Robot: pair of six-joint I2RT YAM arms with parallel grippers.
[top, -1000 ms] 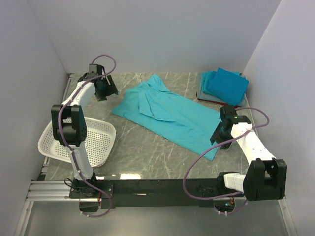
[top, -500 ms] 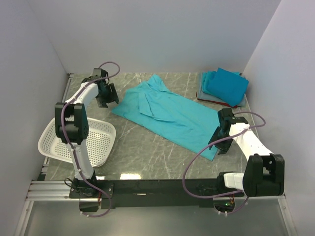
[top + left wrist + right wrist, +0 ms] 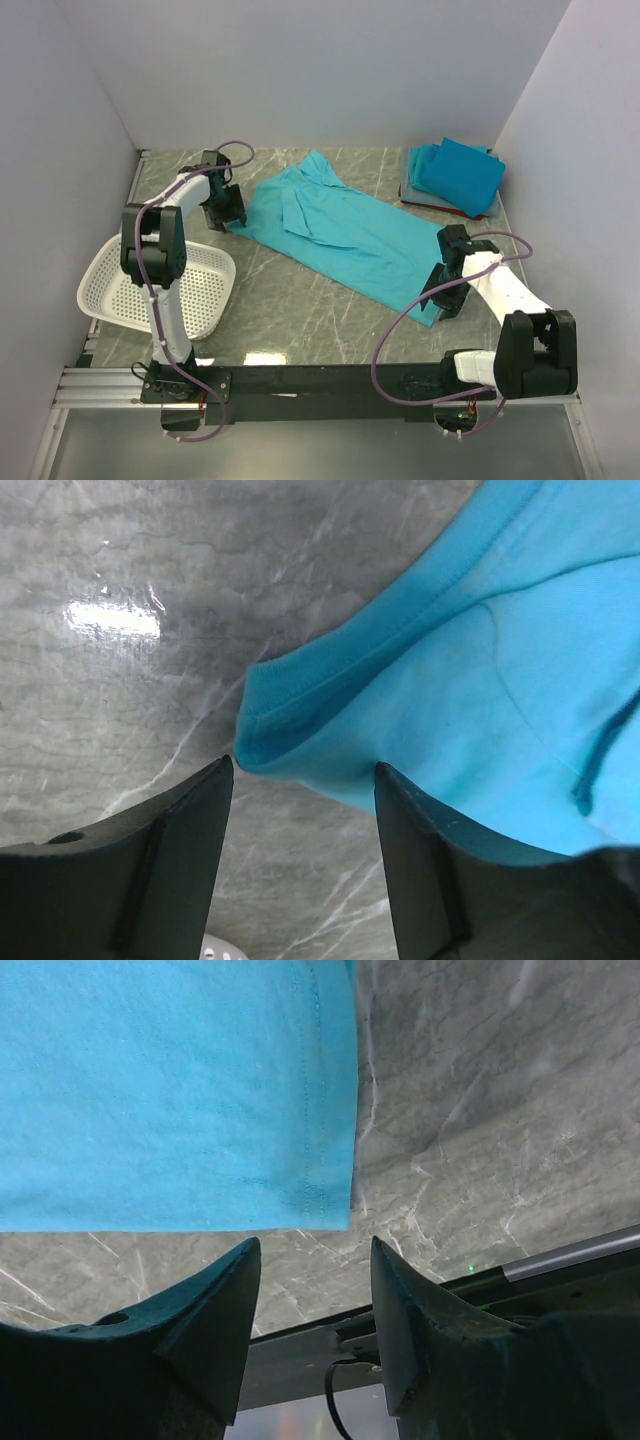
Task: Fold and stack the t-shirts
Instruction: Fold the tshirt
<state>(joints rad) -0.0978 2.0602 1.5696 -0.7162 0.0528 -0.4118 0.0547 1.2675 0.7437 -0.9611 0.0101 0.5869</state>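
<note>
A teal t-shirt (image 3: 340, 232) lies spread diagonally across the middle of the marble table. My left gripper (image 3: 226, 213) is open just above its left corner; in the left wrist view that corner (image 3: 262, 735) sits just ahead of the gap between the fingers (image 3: 180, 840). My right gripper (image 3: 444, 297) is open over the shirt's near right hem corner; in the right wrist view that corner (image 3: 325, 1195) lies ahead of the fingers (image 3: 215, 1305). A stack of folded shirts (image 3: 455, 175), teal on top with pale grey-blue and red edges below, sits at the back right.
A white perforated basket (image 3: 160, 285) stands at the left, beside the left arm. White walls enclose the table on three sides. The black base rail (image 3: 330, 380) runs along the near edge.
My left gripper has moved right and nearer, from the back left to the shirt's left corner. My right gripper has moved nearer and slightly left, to the hem corner. The shirt has not moved.
</note>
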